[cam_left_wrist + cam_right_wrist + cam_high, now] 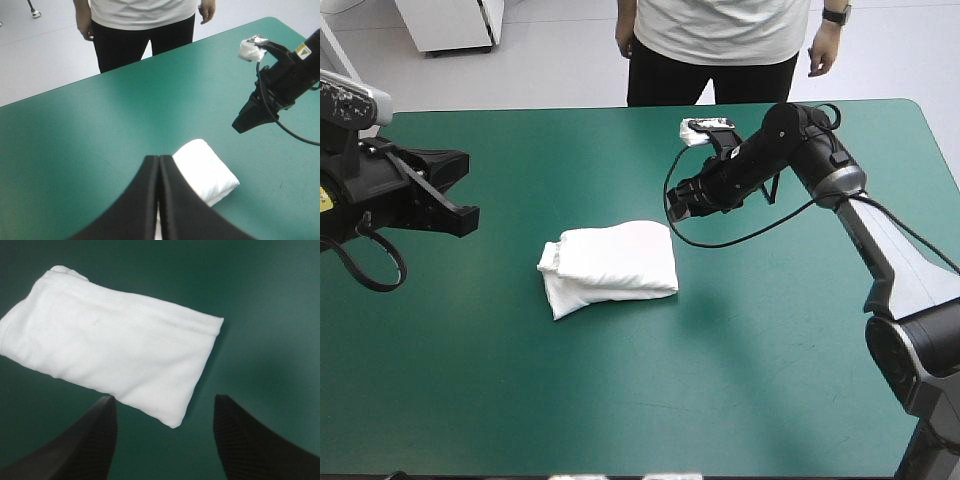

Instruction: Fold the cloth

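— Start at the left for me. What is that arm doing?

— The left arm [390,185] hangs by the left edge of the surface [770,380], over the teal-green cover. The left fingers [142,210] are pressed flat together into one black point, with nothing caught between them. They aim toward the middle of the surface.

— And the cloth?

— The T-shirt [610,265] lies about in the middle, a white folded bundle, roughly oblong, longer from left to right. Its left end is looser, with layers showing at the edge. A stitched hem runs along one of the long edges. How many layers are folded in I can't tell from here.

— Is anything touching it?

— No. It lies flat by itself, well apart from the left fingers.

— And on the right?

— The right arm [820,160] reaches in from the right side and bends down toward the bundle. The right fingers [90,450] stand wide apart and empty, near the bundle's far right corner but not touching it. Seen along that arm, one corner of the bundle lies just ahead of the gap between the two fingers, with bare teal-green cover beside it.
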Available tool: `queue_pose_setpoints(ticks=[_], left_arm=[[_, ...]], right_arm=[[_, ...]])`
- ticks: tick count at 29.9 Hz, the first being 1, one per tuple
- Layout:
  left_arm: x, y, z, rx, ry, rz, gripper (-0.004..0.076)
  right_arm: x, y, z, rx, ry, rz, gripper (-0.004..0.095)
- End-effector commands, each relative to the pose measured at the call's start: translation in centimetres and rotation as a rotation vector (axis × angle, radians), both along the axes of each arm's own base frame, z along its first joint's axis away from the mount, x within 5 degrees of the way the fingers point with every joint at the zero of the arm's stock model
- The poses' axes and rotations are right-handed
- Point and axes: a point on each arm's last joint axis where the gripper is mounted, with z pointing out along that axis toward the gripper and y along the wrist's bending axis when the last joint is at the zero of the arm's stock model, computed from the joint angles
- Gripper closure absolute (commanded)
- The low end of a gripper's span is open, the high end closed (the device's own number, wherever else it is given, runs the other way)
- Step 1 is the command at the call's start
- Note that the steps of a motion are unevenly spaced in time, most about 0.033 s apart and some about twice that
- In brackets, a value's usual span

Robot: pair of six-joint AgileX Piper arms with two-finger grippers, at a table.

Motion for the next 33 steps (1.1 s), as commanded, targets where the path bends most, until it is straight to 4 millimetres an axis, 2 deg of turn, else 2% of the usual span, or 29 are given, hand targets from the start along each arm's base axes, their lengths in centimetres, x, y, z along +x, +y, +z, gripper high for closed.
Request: queue_pose_setpoints(ticks=[1, 15, 21, 25, 29, 32, 33], left_arm=[[-1.1, 0.2, 0.5, -0.011, 0.004, -0.015, 0.0732], [-1.1, 0.2, 0.5, -0.007, 0.003, -0.016, 0.0733], [-1.1, 0.3, 0.5, -0.009, 0.004, -0.013, 0.0733], [-1.1, 0.3, 0.5, -0.010, 0.004, -0.010, 0.0733], [-1.1, 0.3, 0.5, -0.015, 0.007, -0.008, 0.0733], [-1.1, 0.2, 0.5, -0.030, 0.014, -0.004, 0.0733], [-1.2, 0.3, 0.5, -0.030, 0.012, -0.004, 0.0733]], right_arm=[[-0.7, -0.4, 1.3, 0.037, -0.039, -0.023, 0.0354], [2.9, 2.2, -7.3, 0.106, 0.193, 0.000, 0.0329], [3.4, 3.0, -9.7, 0.160, 0.276, 0.024, 0.0348], [3.2, 3.9, -10.6, 0.159, 0.301, 0.055, 0.0468], [2.6, 5.4, -11.3, 0.137, 0.302, 0.095, 0.0706], [2.5, 5.8, -11.6, 0.120, 0.286, 0.098, 0.0929], [2.6, 5.7, -11.7, 0.108, 0.285, 0.091, 0.0919]])
